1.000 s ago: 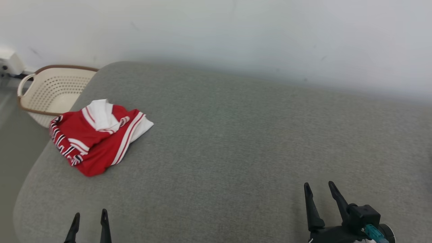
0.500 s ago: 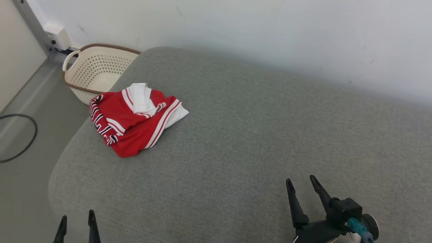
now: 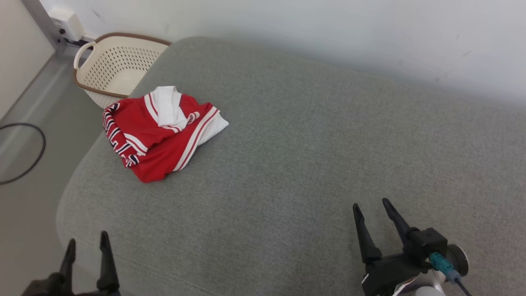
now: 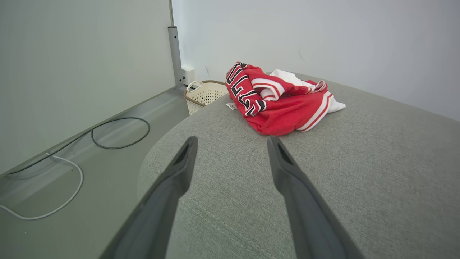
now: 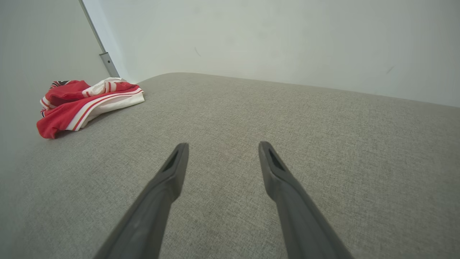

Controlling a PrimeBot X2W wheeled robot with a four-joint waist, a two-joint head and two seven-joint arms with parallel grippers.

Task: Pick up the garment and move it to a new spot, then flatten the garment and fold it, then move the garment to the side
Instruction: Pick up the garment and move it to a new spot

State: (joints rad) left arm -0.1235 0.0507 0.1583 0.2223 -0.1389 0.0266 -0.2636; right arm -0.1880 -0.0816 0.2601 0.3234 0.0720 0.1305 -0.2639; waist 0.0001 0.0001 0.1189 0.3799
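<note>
A crumpled red garment [image 3: 158, 131] with white stripes and dark lettering lies bunched near the far left corner of the grey cushion [image 3: 296, 164]. It also appears ahead in the left wrist view [image 4: 280, 100] and at the far left in the right wrist view [image 5: 82, 102]. My left gripper [image 3: 87, 242] hovers open at the cushion's near left edge, well short of the garment, nothing between its fingers. My right gripper [image 3: 372, 203] stands open over the near right of the cushion, far from the garment and holding nothing.
A cream perforated laundry basket [image 3: 113, 63] stands on the floor beyond the cushion's far left corner, close to the garment. A black cable [image 3: 24, 152] loops on the floor at the left, with a white cable [image 4: 54, 201] nearby. A pale wall runs behind the cushion.
The head camera has turned left and tilted down, bringing floor and cable into view. Both grippers stay open; the garment lies as before.
</note>
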